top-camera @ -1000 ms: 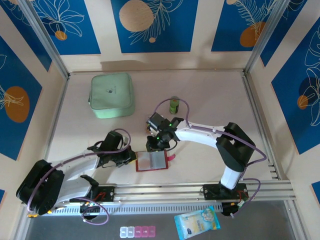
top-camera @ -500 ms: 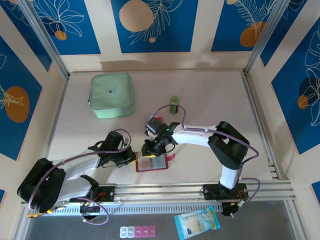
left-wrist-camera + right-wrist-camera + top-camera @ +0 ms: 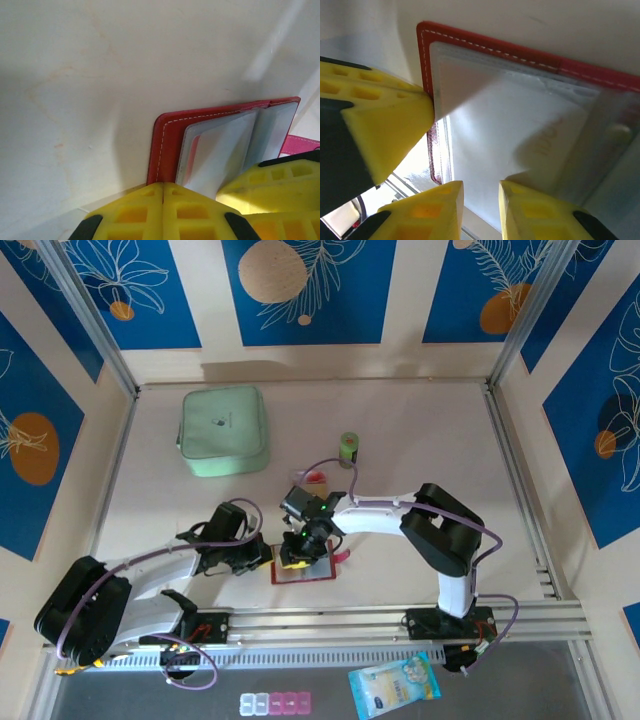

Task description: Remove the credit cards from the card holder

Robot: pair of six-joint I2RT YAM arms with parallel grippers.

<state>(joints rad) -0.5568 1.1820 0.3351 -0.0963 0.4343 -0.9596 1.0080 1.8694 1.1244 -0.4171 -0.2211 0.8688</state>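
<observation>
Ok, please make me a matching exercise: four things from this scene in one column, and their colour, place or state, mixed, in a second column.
1. wallet
2. zip case
3. packet
4. left gripper

A. shut, at the wallet's left edge
B. blue and white, at the near edge, on the right side
C. red, lying open
D. mint green, far back on the left

Pairs: 1-C, 2-D, 3-B, 4-A
</observation>
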